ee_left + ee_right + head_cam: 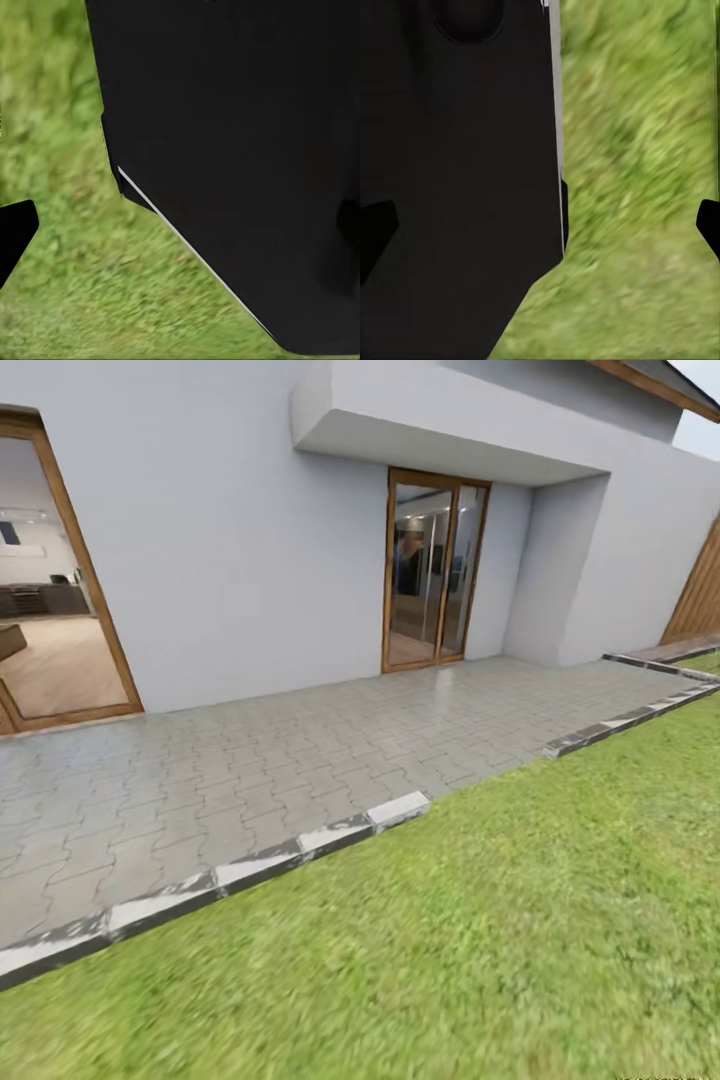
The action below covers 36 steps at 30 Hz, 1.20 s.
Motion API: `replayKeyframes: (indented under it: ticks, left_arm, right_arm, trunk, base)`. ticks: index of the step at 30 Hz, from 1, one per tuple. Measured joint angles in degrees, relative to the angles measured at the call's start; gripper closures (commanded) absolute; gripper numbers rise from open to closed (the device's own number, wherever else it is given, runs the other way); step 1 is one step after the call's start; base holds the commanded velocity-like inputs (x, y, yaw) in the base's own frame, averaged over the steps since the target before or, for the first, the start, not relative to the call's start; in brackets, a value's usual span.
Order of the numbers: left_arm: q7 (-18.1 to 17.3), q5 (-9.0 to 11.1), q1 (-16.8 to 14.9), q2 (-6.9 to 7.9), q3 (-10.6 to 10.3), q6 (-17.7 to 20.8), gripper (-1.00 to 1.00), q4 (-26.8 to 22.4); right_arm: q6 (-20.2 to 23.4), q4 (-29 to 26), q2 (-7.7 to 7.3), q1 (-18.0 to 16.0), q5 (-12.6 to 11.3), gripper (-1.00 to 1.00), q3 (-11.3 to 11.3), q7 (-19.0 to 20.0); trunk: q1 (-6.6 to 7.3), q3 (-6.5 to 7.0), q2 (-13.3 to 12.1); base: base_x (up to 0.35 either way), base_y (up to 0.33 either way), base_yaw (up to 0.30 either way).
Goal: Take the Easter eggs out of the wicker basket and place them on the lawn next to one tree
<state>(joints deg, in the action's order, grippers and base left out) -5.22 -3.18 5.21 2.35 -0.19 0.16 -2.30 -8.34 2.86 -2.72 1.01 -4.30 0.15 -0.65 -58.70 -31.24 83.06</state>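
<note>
1. A broad black part of the robot's body (pixel 457 195) is blocking much of the right wrist view, with a thin pale edge running down its side.
2. The lawn (pixel 637 187) is showing beside it as mottled green grass, blurred.
3. One dark fingertip (pixel 709 225) of the right gripper (pixel 540 225) is poking in at one edge over the grass, and another is sitting at the opposite edge against the black body, so the jaws are standing wide apart with nothing between them.

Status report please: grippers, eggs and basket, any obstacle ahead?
Grippers open and empty in wrist views. Lawn underfoot; paved patio, stone kerb and white house ahead.
</note>
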Motion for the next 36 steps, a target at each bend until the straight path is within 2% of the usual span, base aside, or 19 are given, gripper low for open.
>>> replayKeyframes:
  ticks: [36]
  left_arm:
    - [0.0, 0.0, 0.0, 0.18, 0.0, -0.2, -1.0, 0.0]
  right_arm:
    - [0.1, 0.1, 0.01, 0.0, 0.0, -1.0, 0.0, 0.0]
  trunk:
    - [0.0, 0.0, 0.0]
  base:
    - [0.269, -0.19, -0.3]
